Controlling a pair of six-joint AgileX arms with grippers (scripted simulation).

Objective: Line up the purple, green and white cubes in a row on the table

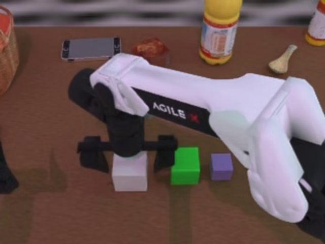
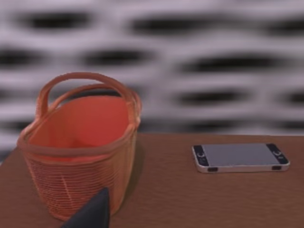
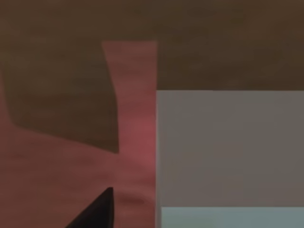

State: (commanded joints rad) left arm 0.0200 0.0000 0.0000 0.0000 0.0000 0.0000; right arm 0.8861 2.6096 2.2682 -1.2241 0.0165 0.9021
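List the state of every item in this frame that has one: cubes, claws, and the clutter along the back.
white cube: flat on the table, under the right claw
green cube: on the table, right of the white one
purple cube: on the table, right end of the row
right claw: open, fingers wide of the white cube
left arm: parked at the table's left edge
phone: lying flat, screen up
basket: upright
yellow bottle: standing upright

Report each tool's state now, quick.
Right tool: open, fingers straddling the white cube, not clamped on it.
Left tool: only a dark tip shows in the left wrist view; cannot be told.
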